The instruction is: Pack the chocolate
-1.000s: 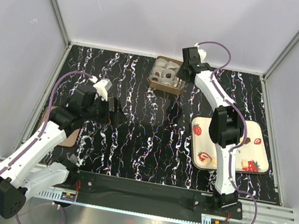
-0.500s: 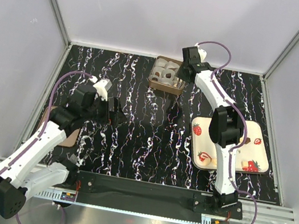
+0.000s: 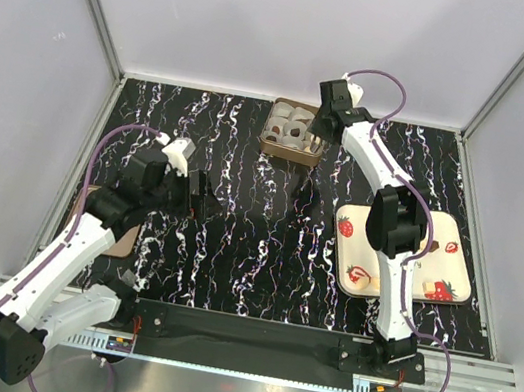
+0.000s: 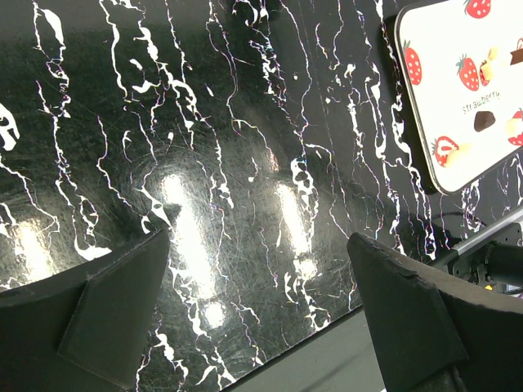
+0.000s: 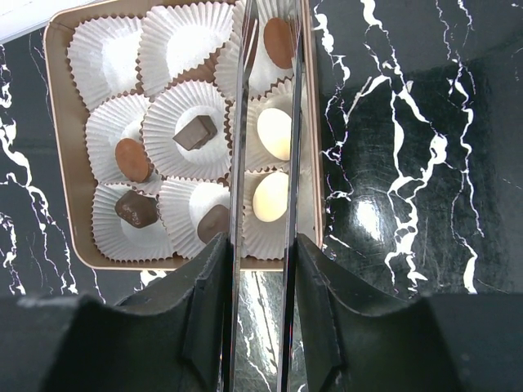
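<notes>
Arms barely shifted, left end effector [image 4: 257, 245] open, right end effector [image 5: 266, 163] grip unclear over chocolate [image 5: 274, 133], tray [image 4: 433, 122] reads "strawberry"

The tabletop [image 3: 263, 247] is a glossy black slab streaked with white marbled veins, and overhead lights show as pale glare patches on its surface in the left wrist view. Three things lie directly on it. A shallow tan box [image 3: 280, 151] sits at the far edge near the middle, lined with white crinkled paper cups. A white tray [image 3: 457, 269] with rounded corners and red strawberry prints lies flat on the right side, well apart from the box. A flat brown board [image 3: 125, 239] lies by the left edge, partly hidden under the left arm [image 3: 82, 235].
</notes>
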### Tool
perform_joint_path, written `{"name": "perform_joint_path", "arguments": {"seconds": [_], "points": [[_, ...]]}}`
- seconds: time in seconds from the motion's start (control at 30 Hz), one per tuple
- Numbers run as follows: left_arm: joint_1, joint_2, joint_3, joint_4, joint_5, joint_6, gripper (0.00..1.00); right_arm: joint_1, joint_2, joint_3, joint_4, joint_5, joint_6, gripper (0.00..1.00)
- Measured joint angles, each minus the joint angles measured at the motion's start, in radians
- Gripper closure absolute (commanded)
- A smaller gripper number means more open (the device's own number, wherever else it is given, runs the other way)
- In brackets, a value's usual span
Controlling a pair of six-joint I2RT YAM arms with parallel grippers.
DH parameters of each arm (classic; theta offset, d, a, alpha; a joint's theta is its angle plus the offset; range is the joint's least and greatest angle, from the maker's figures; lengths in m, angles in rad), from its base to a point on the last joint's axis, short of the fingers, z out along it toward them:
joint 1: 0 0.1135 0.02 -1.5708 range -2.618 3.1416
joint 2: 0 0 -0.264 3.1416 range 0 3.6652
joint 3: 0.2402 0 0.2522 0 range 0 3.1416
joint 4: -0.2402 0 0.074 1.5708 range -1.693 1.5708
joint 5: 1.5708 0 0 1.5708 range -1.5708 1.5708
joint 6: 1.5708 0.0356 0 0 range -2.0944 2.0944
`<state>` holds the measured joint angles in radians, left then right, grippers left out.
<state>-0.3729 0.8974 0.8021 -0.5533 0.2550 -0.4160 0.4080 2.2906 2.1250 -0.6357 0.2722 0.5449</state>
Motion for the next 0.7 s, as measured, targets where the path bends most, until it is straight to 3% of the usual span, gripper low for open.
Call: {"name": "perform_joint_path", "arguments": {"seconds": [0.3, 0.7], "points": [[0.0, 0.0, 0.0, -0.002, -0.002, 0.0, 0.01, 0.0, -0.082, -0.01, -0.089, -0.004, -0.069, 0.57], [0.0, -0.033, -0.006, -0.006, -0.002, 0.0, 0.01, -0.003, -0.891, -0.793, -0.209, 0.013, -0.082, 0.54]]}}
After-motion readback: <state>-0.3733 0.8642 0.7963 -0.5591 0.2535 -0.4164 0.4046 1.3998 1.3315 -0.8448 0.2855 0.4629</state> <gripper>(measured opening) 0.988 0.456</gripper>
